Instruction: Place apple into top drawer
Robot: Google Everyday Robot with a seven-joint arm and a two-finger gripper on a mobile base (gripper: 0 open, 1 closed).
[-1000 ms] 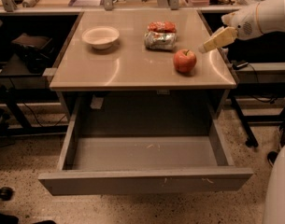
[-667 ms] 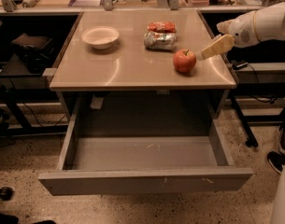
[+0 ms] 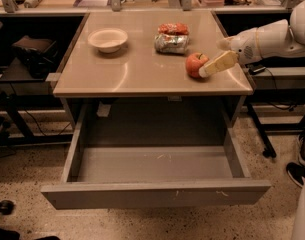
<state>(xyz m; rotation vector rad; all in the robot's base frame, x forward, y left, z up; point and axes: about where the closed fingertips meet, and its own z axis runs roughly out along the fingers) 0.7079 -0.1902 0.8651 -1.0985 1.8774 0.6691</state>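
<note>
The red apple (image 3: 194, 64) sits on the tan table top (image 3: 142, 69) near the front right corner. My gripper (image 3: 213, 65) reaches in from the right on the white arm (image 3: 272, 36) and sits right against the apple's right side, low over the table. The top drawer (image 3: 157, 196) is pulled wide open below the table's front edge, and its grey inside is bare.
A white bowl (image 3: 108, 38) stands at the back left of the table. A red-and-silver foil snack bag (image 3: 172, 37) lies just behind the apple. Dark shelving and cables flank the table on both sides. A shoe (image 3: 298, 173) shows on the floor at right.
My gripper has moved left and down from the table's right edge until it is against the apple's right side. The apple and the drawer have not moved.
</note>
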